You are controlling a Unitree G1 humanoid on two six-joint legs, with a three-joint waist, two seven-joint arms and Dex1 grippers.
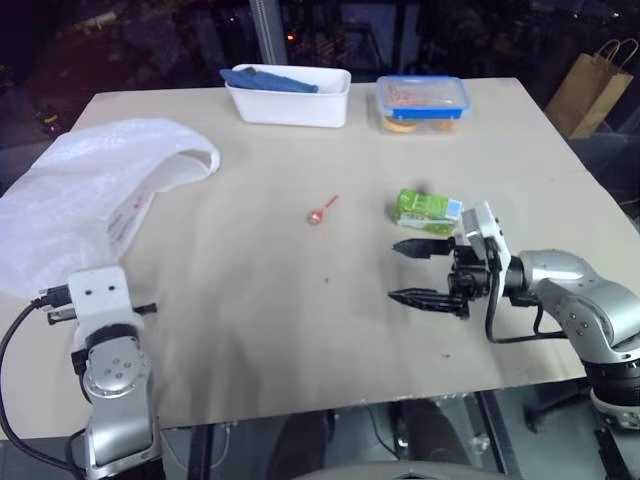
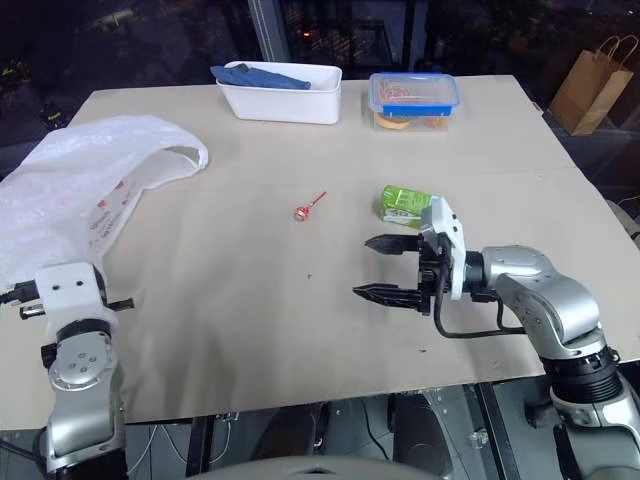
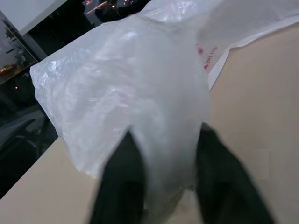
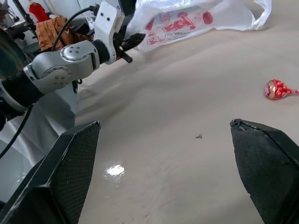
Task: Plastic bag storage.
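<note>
Plastic bag (image 1: 80, 200), thin, crinkly and translucent white, lay spread over the near-left part of the table (image 1: 300, 330), its outer part reaching the left edge and 1 handle loop curling toward the middle of the board. Red printed marks and lines of red text ran along its side; in the right wrist view they showed as red figures and lettering, too small and creased to read.

At the bag's near edge sat the left gripper (image 3: 163, 186), its 2 black fingers (image 3: 121, 186) closed in on a fold of the white film, which bunched up between them. Well to the right of the bag, past the table's middle, the right gripper (image 1: 420, 272) hovered low over the bare board with its fingers spread wide and nothing between them, pointing back toward the bag.

Between the bag and that gripper lay a small lollipop (image 1: 320, 213) in a red wrapper. Right of the lollipop, just behind the right gripper, was a green drink carton (image 1: 428, 212) on its side; its print could not be made out. At the far edge of the table stood a white rectangular tub (image 1: 290, 97) holding a folded blue cloth (image 1: 268, 80), and beside it a clear food box (image 1: 422, 102) with a blue lid. Off the table's far-right corner stood a brown paper bag (image 1: 592, 88) with twisted handles.
</note>
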